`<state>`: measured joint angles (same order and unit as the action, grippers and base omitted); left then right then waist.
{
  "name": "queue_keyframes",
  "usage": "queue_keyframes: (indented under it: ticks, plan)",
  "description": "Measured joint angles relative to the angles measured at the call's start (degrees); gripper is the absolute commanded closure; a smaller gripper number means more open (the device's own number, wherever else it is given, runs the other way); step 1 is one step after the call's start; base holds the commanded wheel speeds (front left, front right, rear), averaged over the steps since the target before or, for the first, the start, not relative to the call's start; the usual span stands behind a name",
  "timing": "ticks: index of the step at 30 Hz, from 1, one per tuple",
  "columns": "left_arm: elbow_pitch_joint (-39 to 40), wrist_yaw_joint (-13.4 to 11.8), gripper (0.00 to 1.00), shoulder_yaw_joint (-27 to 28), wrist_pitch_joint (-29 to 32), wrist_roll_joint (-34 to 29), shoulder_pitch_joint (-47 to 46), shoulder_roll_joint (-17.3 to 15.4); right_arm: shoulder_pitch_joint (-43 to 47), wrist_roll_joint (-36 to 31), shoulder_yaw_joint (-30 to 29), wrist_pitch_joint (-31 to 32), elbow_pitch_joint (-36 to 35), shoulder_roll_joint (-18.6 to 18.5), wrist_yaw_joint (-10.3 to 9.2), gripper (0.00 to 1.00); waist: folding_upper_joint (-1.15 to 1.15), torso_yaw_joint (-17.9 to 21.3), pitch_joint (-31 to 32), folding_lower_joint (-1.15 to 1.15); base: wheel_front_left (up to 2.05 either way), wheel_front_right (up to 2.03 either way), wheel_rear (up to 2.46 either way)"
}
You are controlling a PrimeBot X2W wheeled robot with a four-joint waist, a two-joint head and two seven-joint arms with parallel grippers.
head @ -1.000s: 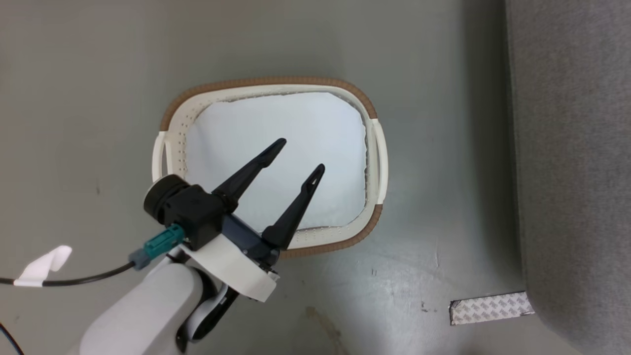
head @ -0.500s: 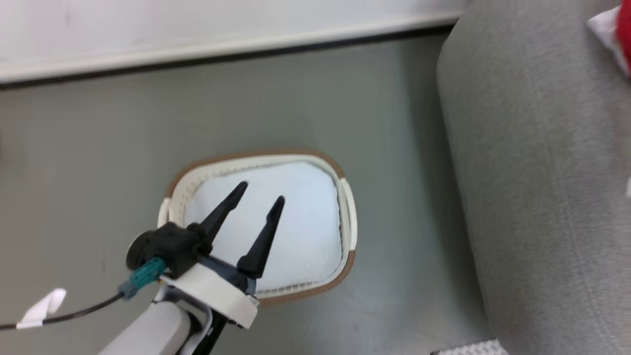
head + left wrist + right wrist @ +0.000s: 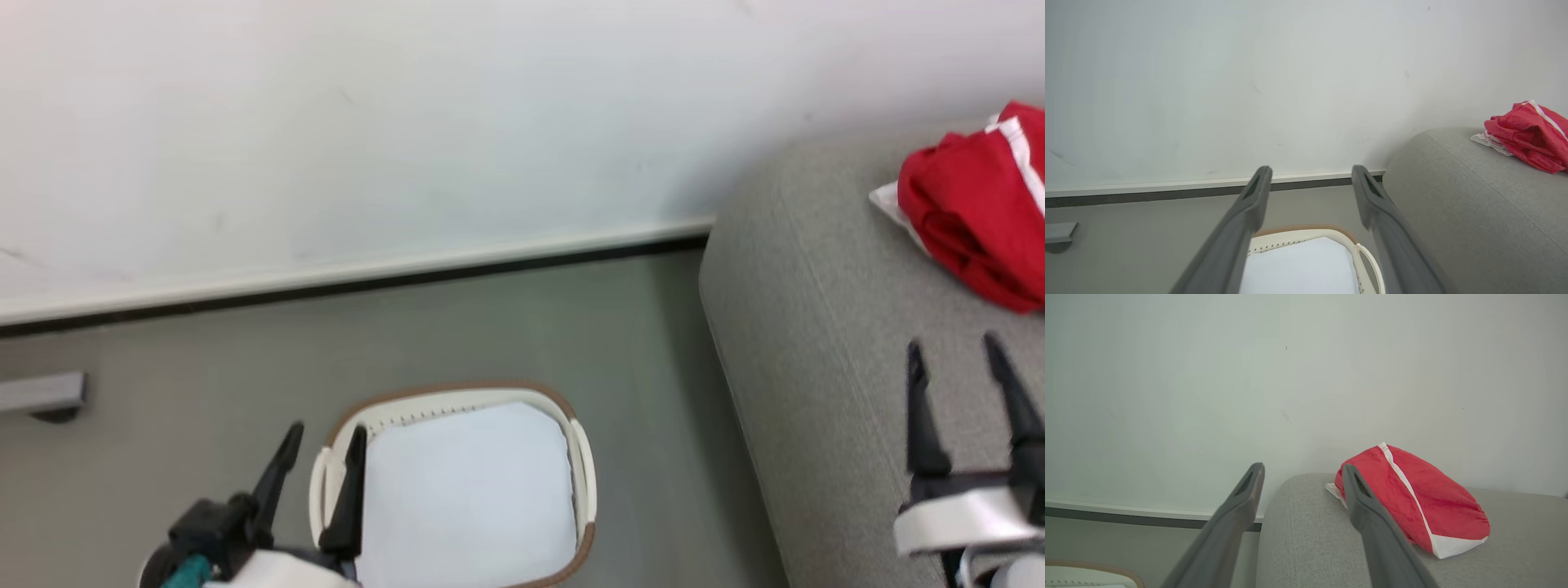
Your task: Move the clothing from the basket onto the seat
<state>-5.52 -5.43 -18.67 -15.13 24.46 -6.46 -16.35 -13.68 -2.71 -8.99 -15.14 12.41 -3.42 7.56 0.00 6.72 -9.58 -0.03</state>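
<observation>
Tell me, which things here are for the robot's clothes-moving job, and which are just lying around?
For the job:
- red clothing, already lying on the seat
- basket, on the floor
- seat, big and grey

Just lying about:
- white sheet, inside the basket
- grey block, low down by the wall

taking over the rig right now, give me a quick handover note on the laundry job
Left gripper: open, empty, by the left rim of the basket.
Right gripper: open, empty, over the seat, short of the clothing.
Clothing: red heap on the seat, near the wall.
Basket: on the floor beside the seat, white sheet inside.
Done: clothing is on the seat.
Left: probably nothing; check the basket's near end, cut off in the head view.
</observation>
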Motion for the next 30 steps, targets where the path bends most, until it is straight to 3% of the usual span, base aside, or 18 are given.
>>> queue_keyframes:
  ticks: [9,19,30]
  plan:
    - [-5.8,5.0,0.0,9.3,0.0,-5.8,7.7,5.4,12.0,5.7,6.9,0.0,-0.4,0.5,0.0,0.0,0.0,-3.0,8.0,0.0,0.0,0.0,0.0]
    - [-9.6,10.2,0.0,16.5,0.0,-10.4,10.4,9.7,15.2,8.3,9.8,0.0,3.3,0.6,-0.01,0.0,0.0,-5.2,10.8,0.01,0.0,0.0,0.0]
    - [-11.1,12.5,0.0,20.3,0.0,-13.2,10.4,11.8,15.1,9.3,9.9,0.0,5.5,0.6,0.0,0.0,0.0,-6.2,11.4,0.03,0.0,0.0,0.0]
